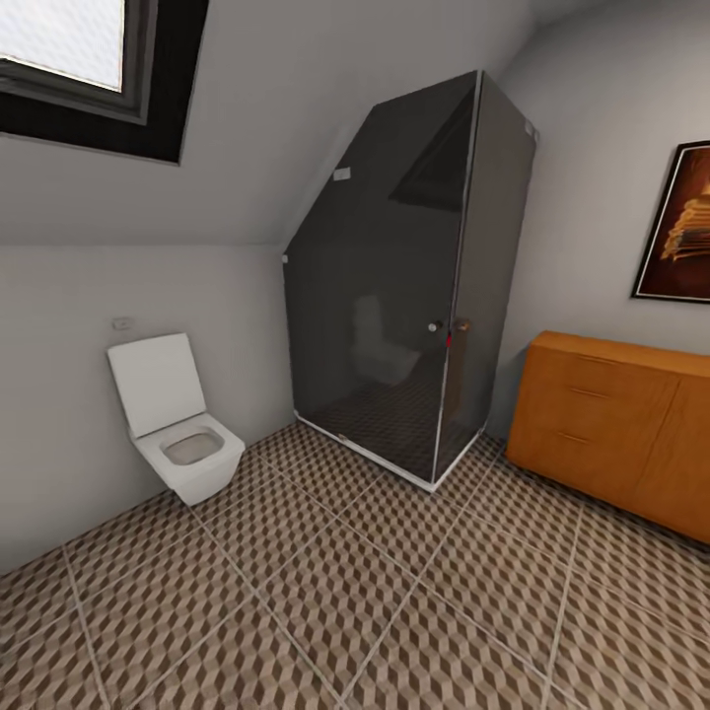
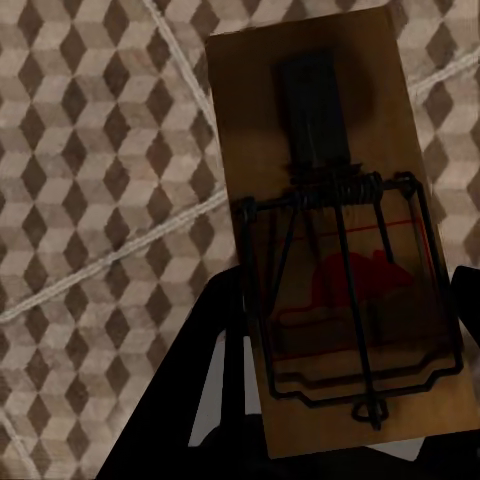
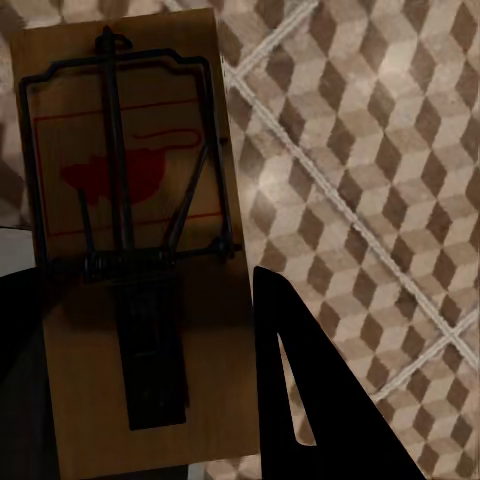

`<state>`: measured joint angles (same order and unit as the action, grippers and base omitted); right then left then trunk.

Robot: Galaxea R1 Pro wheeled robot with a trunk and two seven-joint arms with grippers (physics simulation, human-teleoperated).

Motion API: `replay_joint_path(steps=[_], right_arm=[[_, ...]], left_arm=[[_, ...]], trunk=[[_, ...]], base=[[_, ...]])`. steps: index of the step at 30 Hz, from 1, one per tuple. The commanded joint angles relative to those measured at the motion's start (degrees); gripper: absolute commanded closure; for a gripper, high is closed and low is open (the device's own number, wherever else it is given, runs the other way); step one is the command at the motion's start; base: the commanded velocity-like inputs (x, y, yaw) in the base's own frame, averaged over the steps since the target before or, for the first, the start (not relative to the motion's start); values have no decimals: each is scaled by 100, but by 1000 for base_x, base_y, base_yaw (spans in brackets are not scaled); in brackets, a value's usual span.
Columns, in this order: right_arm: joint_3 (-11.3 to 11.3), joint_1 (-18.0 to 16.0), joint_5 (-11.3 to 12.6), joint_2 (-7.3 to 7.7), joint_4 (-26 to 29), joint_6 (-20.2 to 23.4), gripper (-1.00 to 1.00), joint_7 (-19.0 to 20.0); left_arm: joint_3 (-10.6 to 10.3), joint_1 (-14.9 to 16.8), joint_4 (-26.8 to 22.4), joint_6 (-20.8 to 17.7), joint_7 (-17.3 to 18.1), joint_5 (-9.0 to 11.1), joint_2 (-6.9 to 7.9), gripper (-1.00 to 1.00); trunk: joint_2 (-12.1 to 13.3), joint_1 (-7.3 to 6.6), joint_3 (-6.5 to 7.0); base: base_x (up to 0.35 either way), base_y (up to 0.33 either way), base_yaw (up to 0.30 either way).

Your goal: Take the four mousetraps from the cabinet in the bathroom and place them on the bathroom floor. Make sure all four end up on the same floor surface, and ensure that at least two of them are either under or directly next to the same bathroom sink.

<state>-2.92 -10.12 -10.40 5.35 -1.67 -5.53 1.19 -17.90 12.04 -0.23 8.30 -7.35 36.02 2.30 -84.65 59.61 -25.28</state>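
While we look across the bathroom from the head camera, no arm is in frame: patterned cube-tile bathroom floor [image 1: 394,611], white square toilet [image 1: 177,419] on the left wall with its lid up and bowl empty, dark glass shower enclosure [image 1: 414,276] in the corner with its door shut, orange wooden cabinet [image 1: 621,434] on the right with drawers and door all shut, so we can't see any contents. One framed picture [image 1: 680,222] above the cabinet, one skylight window [image 1: 89,59] top left.

Mousetraps counted: two, one per wrist camera.

Left wrist view: one mousetrap [image 2: 330,240], a wooden board with a black wire spring bar and a red mouse print, sits between the dark fingers [image 2: 200,380] of the left gripper [image 2: 345,400]. One finger lies along one edge of the board, the other shows at the opposite edge, so the jaws are spread wide around the trap. Trap is held above the tile, not resting on it.

Right wrist view: second mousetrap [image 3: 130,230], same build, held in the right gripper [image 3: 150,390]. One dark finger [image 3: 300,400] sits against one long edge, the other at the opposite edge. Jaws clamped on the board, tile floor visible behind it
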Motion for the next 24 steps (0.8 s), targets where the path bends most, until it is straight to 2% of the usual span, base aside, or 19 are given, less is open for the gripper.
replay_joint_path(steps=[1,9,17,20,24], right_arm=[[-34,-7,-25,2,-18,-35,100,13],[-44,-7,-26,8,-18,-31,100,13],[-42,-7,-39,10,-18,-33,100,13],[-17,-6,-70,55,-18,-20,100,-66],[-19,-3,-75,42,-18,-23,100,-38]], left_arm=[[-47,1,-3,5,-48,13,-1,100],[-47,4,-3,5,-48,17,-1,100],[-47,1,-3,5,-48,19,-1,100],[-47,-9,-3,7,-18,-1,-98,100],[-47,-9,-3,8,-10,0,-108,100]], trunk=[[-3,0,-6],[-3,0,-6],[-3,0,-6],[-3,0,-6],[-3,0,-6]], base=[[0,0,276],[0,0,218],[0,0,31],[0,0,0],[0,0,0]])
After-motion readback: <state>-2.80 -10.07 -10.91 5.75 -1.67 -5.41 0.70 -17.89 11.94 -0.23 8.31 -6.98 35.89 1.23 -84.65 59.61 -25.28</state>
